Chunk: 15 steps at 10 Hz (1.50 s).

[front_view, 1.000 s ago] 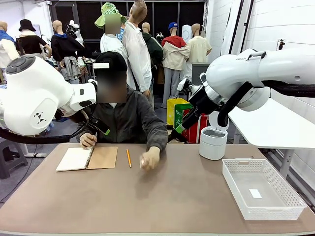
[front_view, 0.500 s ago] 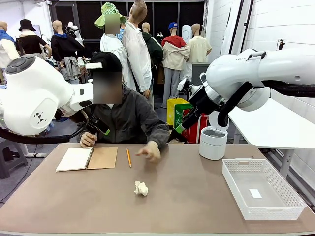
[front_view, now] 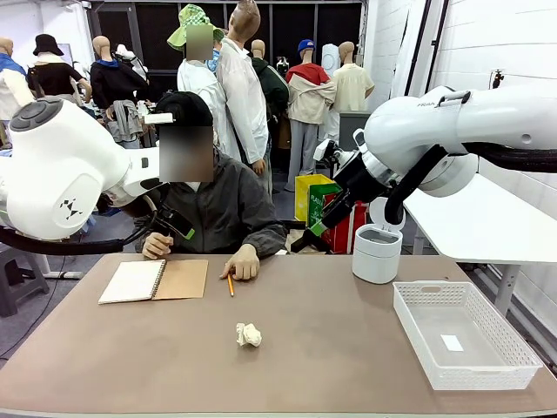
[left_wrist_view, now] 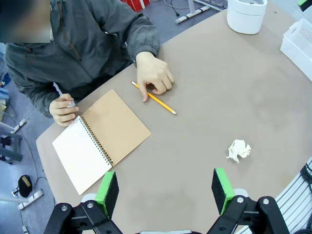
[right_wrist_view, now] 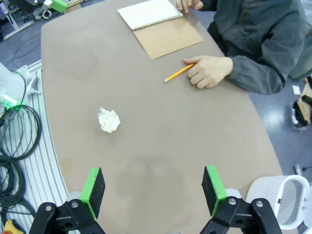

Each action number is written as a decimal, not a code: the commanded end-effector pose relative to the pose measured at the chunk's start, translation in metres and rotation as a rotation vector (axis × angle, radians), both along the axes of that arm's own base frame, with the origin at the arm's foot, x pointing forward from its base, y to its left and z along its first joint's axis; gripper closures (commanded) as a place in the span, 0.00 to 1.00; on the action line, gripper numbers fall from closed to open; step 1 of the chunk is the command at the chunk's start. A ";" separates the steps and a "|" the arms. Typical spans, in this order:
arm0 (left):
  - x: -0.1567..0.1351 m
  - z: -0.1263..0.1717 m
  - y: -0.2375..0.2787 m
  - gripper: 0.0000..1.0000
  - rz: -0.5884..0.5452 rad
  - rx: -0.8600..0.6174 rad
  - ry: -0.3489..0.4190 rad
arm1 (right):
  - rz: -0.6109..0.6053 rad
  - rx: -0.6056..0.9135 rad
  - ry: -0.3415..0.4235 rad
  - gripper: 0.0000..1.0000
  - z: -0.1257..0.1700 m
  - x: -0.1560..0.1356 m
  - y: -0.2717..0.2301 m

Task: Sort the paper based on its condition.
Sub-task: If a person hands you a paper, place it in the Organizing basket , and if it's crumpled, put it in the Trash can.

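Open left hand and open right hand; crumpled paper, near the pencil, probably light and springy, best pinched across its middle.

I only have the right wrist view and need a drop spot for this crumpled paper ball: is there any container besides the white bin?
Observer: Yes, a white mesh basket stands on the table's right side, nearer the robot than the white bin.
Operator: Anything in it?
Observer: One small white slip lies on its floor.
Operator: Is the left pincer free?
Observer: The left pincer is open, with nothing between its pads.
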State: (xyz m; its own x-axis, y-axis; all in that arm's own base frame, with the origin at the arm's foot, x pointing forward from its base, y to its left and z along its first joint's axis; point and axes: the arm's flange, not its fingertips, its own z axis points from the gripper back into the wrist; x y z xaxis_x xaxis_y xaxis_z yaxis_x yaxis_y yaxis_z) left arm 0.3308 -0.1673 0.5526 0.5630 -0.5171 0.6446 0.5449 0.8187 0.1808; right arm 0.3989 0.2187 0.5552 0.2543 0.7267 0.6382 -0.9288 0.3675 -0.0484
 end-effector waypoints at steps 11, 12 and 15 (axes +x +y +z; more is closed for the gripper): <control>0.000 -0.001 0.001 0.00 0.004 0.001 -0.001 | 0.111 -0.227 0.050 0.00 -0.065 0.025 0.094; 0.000 -0.001 0.001 0.00 0.004 0.001 -0.001 | 0.129 -0.241 0.065 0.00 -0.077 0.027 0.104; 0.000 -0.001 0.001 0.00 0.004 0.001 -0.001 | 0.145 -0.245 0.088 0.00 -0.095 0.033 0.116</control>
